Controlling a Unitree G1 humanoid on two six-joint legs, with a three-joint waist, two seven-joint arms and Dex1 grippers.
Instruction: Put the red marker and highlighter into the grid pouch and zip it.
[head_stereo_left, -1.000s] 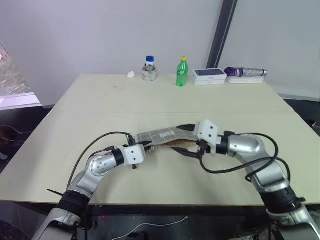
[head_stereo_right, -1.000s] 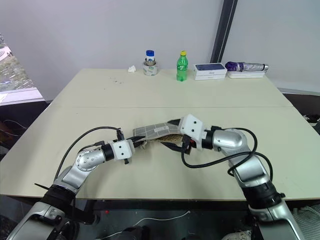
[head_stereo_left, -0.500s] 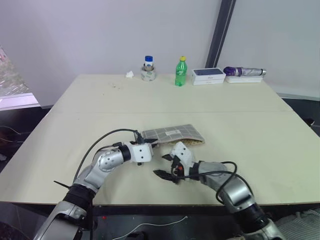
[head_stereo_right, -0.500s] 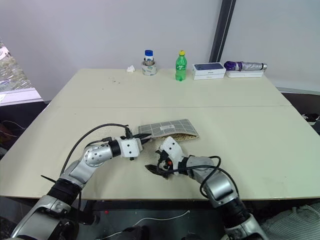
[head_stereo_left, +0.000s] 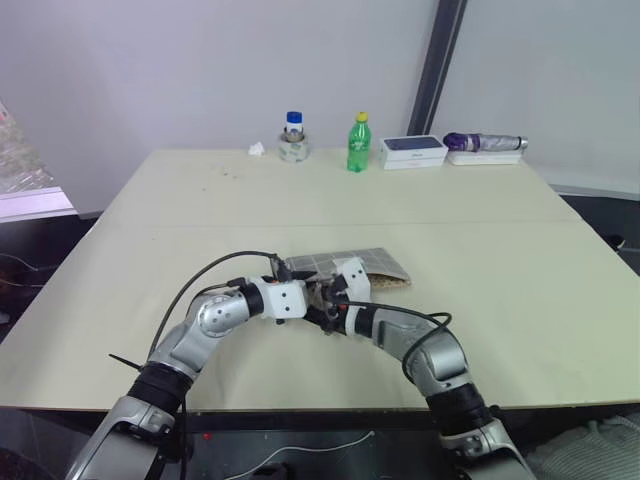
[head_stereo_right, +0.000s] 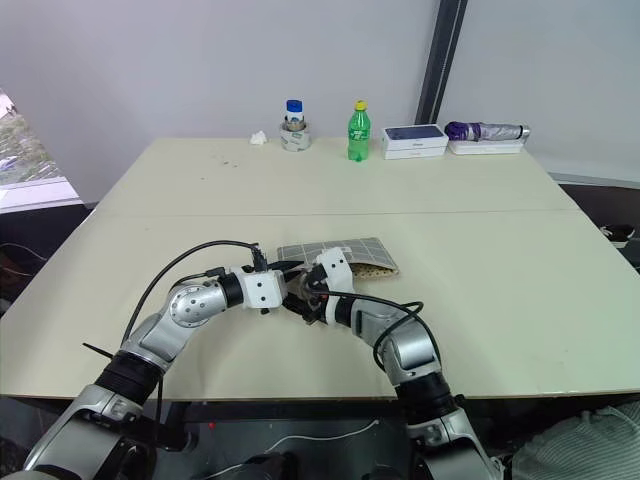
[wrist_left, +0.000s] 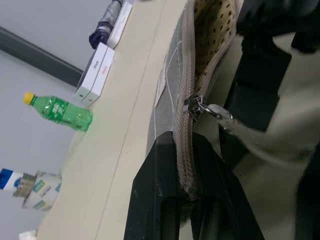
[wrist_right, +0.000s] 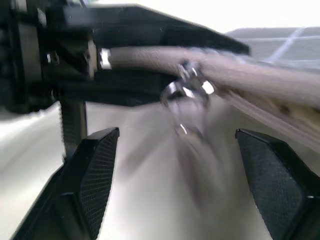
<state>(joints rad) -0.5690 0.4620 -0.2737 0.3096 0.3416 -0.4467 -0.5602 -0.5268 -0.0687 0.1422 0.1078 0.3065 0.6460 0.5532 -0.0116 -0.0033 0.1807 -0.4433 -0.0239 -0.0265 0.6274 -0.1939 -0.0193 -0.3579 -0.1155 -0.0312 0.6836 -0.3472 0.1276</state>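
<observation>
Left gripper (wrist_left: 182, 165) clamps the zipper end of the grid pouch (head_stereo_left: 350, 266); right gripper (wrist_right: 175, 165) spread wide, fingers either side of the metal zipper pull (wrist_left: 200, 107), holding nothing. Pouch sits mid-table, well clear of every table (head_stereo_left: 500, 300) edge, bare tabletop all around. Grey gridded fabric, dotted tan lining, mouth agape. Long axis runs left-right, zipper edge facing the robot.

The grid pouch (head_stereo_left: 350, 266) lies mid-table (head_stereo_left: 500, 250), both grippers at its left end. Along the far edge stand a tape roll (head_stereo_left: 292, 150), soda bottle (head_stereo_left: 356, 143), box (head_stereo_left: 412, 151) and umbrella (head_stereo_left: 485, 143), left to right.
</observation>
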